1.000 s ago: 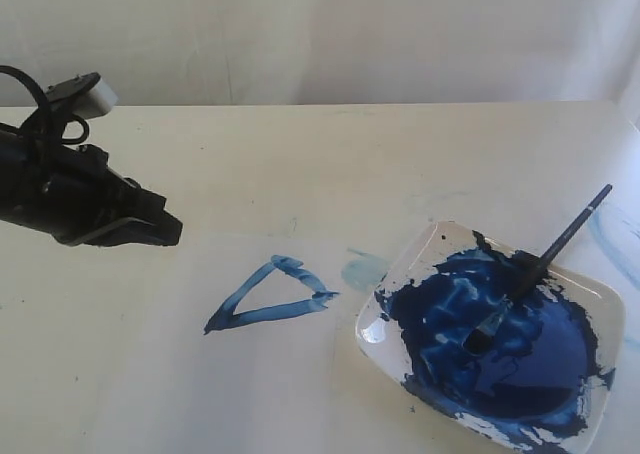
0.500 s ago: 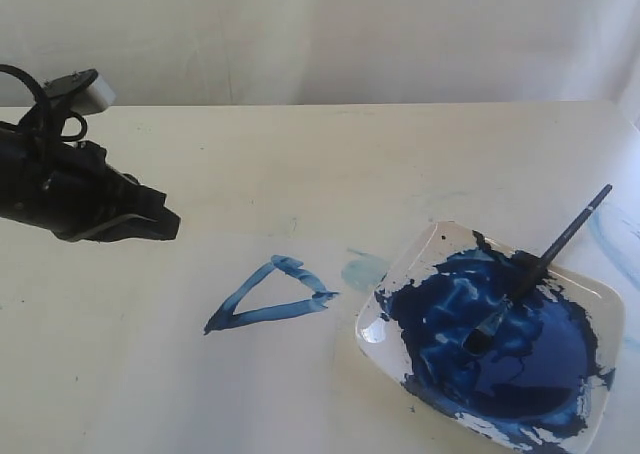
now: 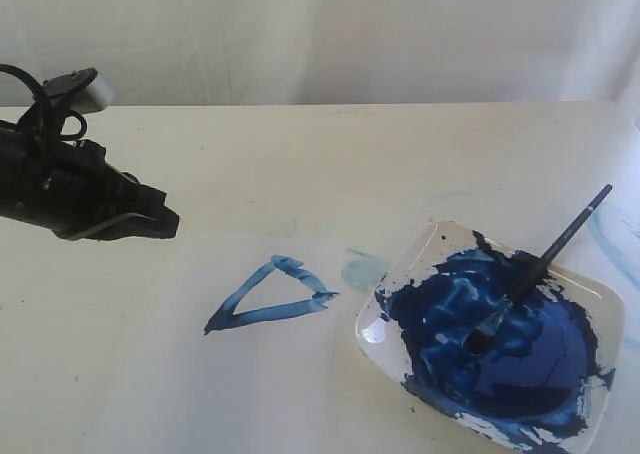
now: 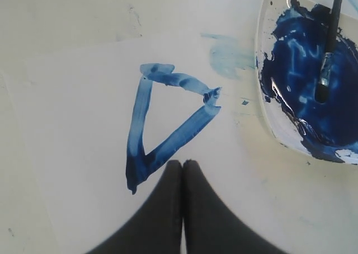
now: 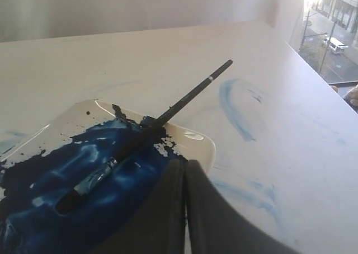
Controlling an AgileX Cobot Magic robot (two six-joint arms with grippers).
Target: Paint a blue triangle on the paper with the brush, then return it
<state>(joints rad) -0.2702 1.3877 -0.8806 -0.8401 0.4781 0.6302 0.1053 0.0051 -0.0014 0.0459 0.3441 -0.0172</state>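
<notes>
The blue triangle (image 3: 265, 314) lies painted on the whitish paper (image 3: 150, 374), left of the white dish (image 3: 400, 264). In that dish rests the brush (image 3: 545, 259), bristles down in the dark blue paint and handle leaning out over the far rim; nothing holds it. My left gripper (image 3: 165, 222) hovers left of and behind the triangle, shut and empty. In the left wrist view its tips (image 4: 183, 163) sit just off the triangle (image 4: 139, 120). My right gripper (image 5: 185, 163) is shut and empty, held well above the table; the exterior view does not show it.
A pale blue smudge (image 3: 363, 270) marks the table between triangle and dish. Faint blue streaks (image 5: 238, 111) stain the tabletop beyond the dish. The table's right edge (image 5: 313, 69) runs close by. A white curtain (image 3: 320, 34) hangs behind the table.
The left arm has barely moved. Brush, dish and triangle have not moved.
</notes>
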